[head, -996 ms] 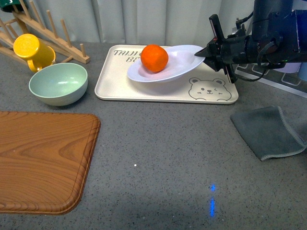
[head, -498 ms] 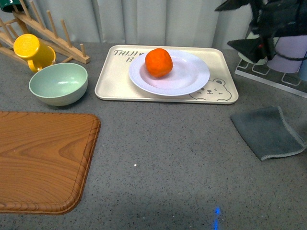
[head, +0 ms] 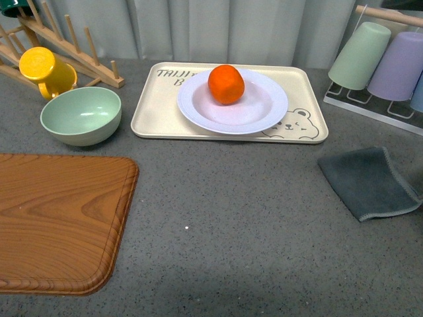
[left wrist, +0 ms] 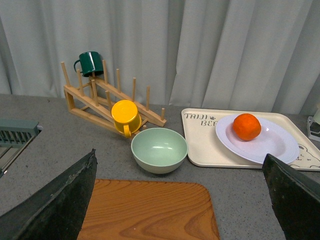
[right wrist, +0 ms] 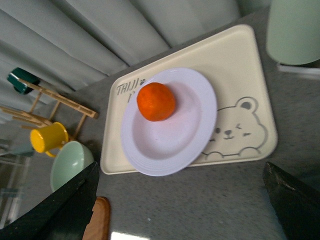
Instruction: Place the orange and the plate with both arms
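The orange sits in the white plate, which lies flat on the beige bear tray at the back of the table. Both also show in the left wrist view, the orange on the plate, and in the right wrist view, the orange on the plate. Only a bit of the right arm shows in the front view, at the top right edge. My left gripper is open and empty, high above the wooden board. My right gripper is open and empty, above the table in front of the tray.
A pale green bowl and a yellow mug on a wooden rack stand at the back left. A wooden board lies front left. A grey cloth lies right. Upturned cups stand on a rack back right.
My right gripper let go of the plate's rim, and the plate dropped flat onto the tray. The right arm then rose and almost left the front view. The orange rolled slightly right.
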